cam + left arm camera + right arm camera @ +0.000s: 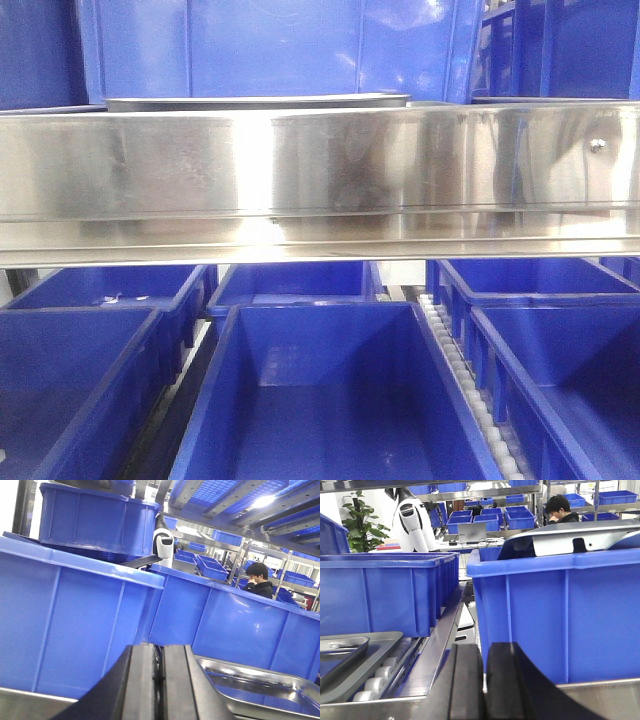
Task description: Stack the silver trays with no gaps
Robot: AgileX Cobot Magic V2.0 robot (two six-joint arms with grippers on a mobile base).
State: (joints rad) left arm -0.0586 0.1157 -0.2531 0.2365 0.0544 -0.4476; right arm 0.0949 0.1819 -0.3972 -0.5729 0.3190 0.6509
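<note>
In the left wrist view, a shiny silver tray (260, 690) lies low on the right, in front of a blue bin. My left gripper (160, 650) is shut and empty just left of it. The right wrist view shows a silver tray (385, 642) at the lower left, and a second tray's rim (340, 647) lies inside it. Another silver tray (580, 537) leans tilted in the big blue bin (560, 615). My right gripper (485, 647) is shut and empty in front of that bin. The front view shows only a thin tray edge (258, 101) above the shelf rail.
A long steel shelf rail (320, 180) spans the front view, with blue bins (320, 400) below and behind it. Blue bins (75, 615) crowd both wrist views. White rollers (375, 680) run beside the left trays. A person (257, 580) sits in the background.
</note>
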